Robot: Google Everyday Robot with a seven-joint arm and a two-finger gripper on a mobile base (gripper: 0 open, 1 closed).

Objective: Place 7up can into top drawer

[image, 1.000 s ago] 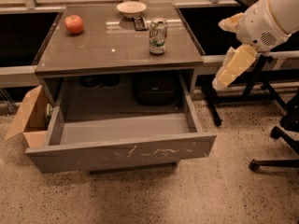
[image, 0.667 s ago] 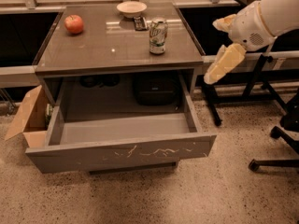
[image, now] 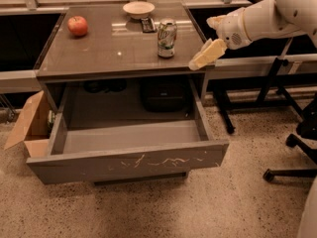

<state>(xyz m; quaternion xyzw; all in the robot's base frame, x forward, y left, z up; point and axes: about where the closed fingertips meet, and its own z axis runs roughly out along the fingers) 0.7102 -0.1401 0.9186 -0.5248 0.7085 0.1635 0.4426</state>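
7up can (image: 167, 37) stands upright, near the claw (image: 198, 62).

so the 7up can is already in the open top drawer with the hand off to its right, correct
No. The 7up can stands on the tabletop, not in the open top drawer. The hand is indeed off to its right, by the table's edge. The camera view shows this.
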